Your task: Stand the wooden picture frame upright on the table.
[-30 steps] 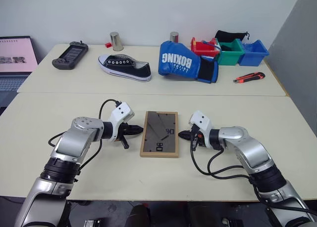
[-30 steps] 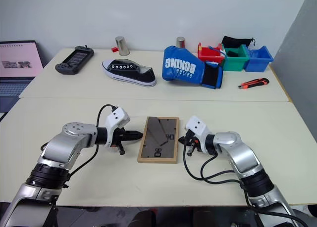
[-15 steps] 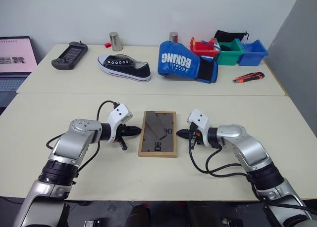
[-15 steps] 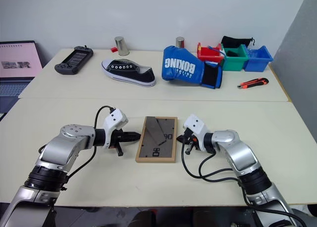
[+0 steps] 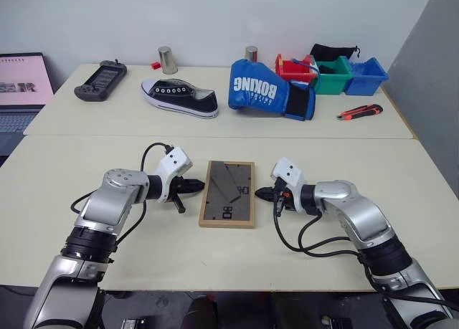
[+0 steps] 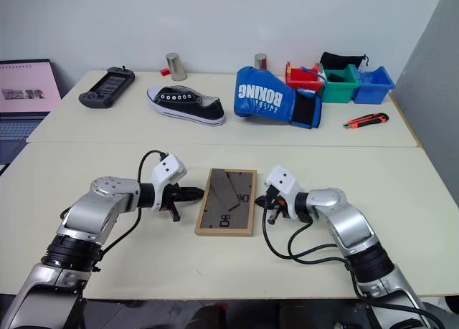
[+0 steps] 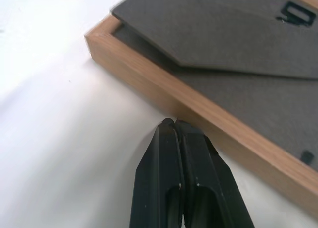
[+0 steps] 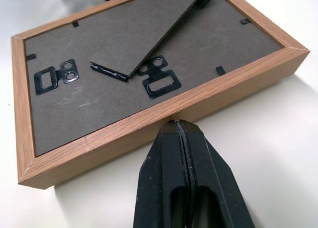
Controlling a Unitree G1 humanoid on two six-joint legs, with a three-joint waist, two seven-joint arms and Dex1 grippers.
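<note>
The small light-wood picture frame point(image 5: 228, 193) lies face down, grey back up, on the pale cream counter point(image 5: 215, 254), pinched between the closed, empty left claw point(image 7: 174, 123) and right claw point(image 8: 178, 123), and opening the left claw comes next.

Even, bright, diffuse light fills both head views, leaving the tabletop point(image 5: 301, 257) pale with only faint soft shadows beside the wooden picture frame point(image 5: 228, 193). In the left wrist view the tabletop washes out to near white beside the frame, whose far edge blurs.
</note>
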